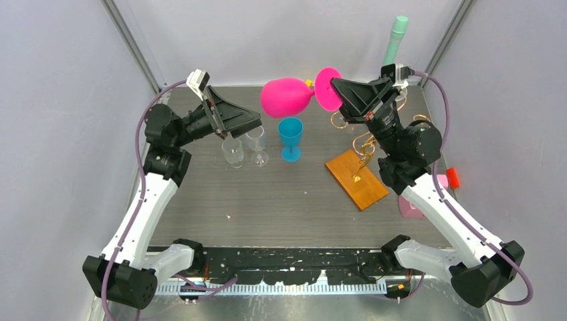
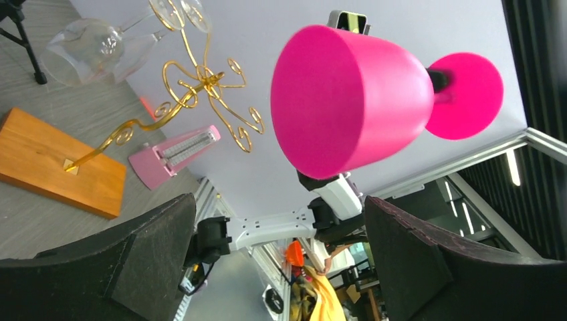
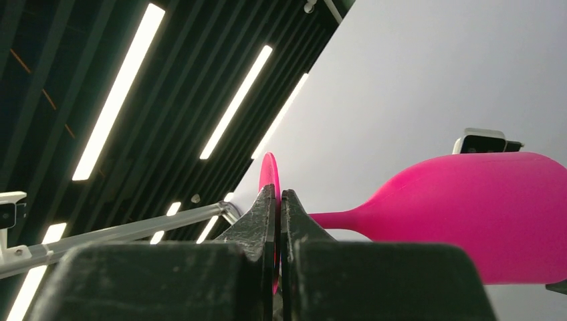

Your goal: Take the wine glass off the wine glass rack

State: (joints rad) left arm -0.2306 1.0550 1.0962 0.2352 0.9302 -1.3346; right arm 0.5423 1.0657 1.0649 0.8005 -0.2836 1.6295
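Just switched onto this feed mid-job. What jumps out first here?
The bright pink wine glass stands out first. It is held sideways in the air above the far middle of the table, with the right gripper shut on its foot. Next comes the gold wine glass rack on its wooden base at the right. A teal goblet stands upright mid-table.

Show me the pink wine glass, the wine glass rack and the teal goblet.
pink wine glass [image 1: 286, 97], top external view, on its bowl.
wine glass rack [image 1: 366, 191], top external view, on its wooden base.
teal goblet [image 1: 290, 129], top external view, on its cup.
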